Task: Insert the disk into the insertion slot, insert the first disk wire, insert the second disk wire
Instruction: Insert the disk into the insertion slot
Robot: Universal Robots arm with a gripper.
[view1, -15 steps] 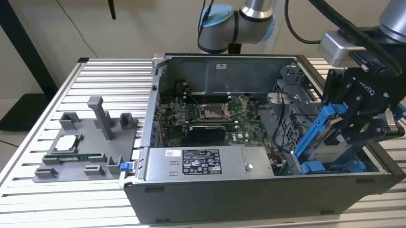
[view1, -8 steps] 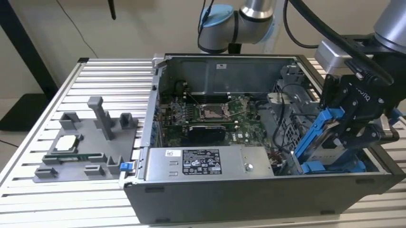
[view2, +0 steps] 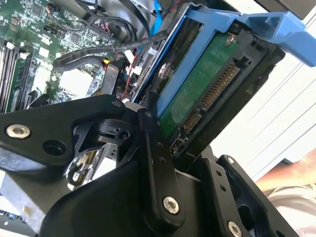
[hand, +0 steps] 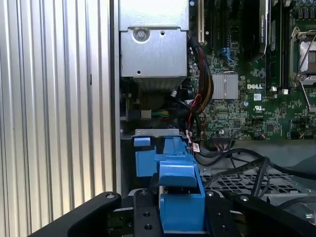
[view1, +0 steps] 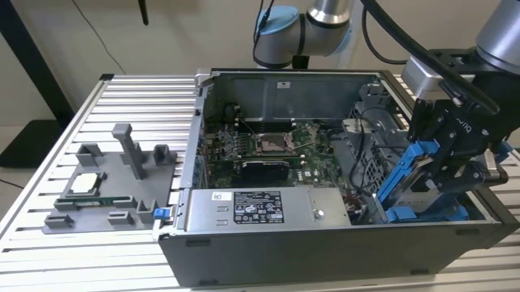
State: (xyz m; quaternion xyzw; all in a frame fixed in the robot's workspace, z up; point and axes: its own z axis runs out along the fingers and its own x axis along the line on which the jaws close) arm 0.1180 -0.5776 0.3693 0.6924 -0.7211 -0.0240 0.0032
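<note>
Where the open computer case [view1: 325,243] reaches its edge at the exterior view's right, the gripper [view1: 445,167] clamps the disk [view1: 404,173], jaws closed on its blue carrier. The disk stands steeply tilted, lower end down by the insertion slot [view1: 430,213]; whether it touches the rails cannot be told. Its connector edge and green board show in the second wrist view; the gripper's black links hide the rest.

Plain beige wall [view1: 182,36], ribbed aluminium table [view1: 73,264]
</note>
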